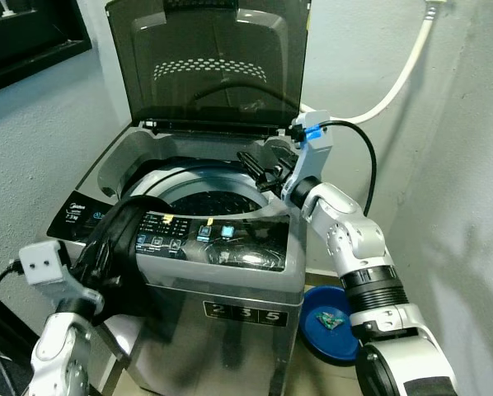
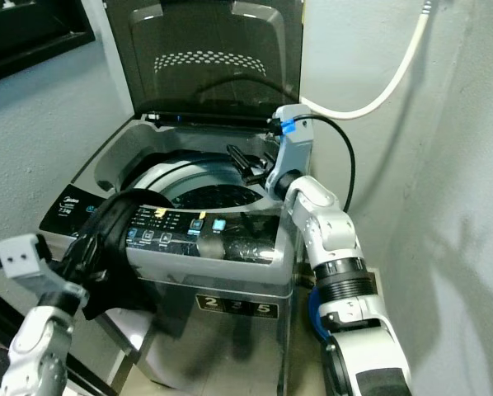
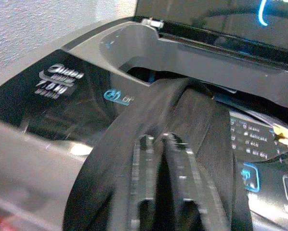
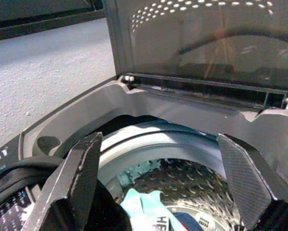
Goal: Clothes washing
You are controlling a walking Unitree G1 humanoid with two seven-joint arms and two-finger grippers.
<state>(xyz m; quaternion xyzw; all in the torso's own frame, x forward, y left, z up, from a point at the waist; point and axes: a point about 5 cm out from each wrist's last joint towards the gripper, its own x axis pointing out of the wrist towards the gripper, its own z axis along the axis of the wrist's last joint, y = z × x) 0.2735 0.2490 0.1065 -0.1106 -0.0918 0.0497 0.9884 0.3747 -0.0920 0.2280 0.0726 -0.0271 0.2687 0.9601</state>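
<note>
Here a black garment [image 1: 119,239] lies draped over the front left corner of the top-loading washing machine [image 1: 230,305], one end trailing into the drum opening and the rest hanging down the front panel. The left end effector [image 3: 157,192] sits on this fabric with its two black fingers [image 3: 141,183] drawn close together, pinching a fold of the cloth above the control panel [image 1: 218,239]. Inside the perforated drum [image 4: 182,180], a pale turquoise piece of clothing [image 4: 139,204] rests with other laundry. The right end effector [image 1: 259,171] hovers over the drum's rear right edge, fingers [image 4: 76,178] spread wide and holding nothing. The tinted lid [image 1: 213,62] stands raised against the wall. A white hose [image 1: 399,78] curves along the wall behind, and a blue round basin [image 1: 329,322] lies on the floor beside the machine.
</note>
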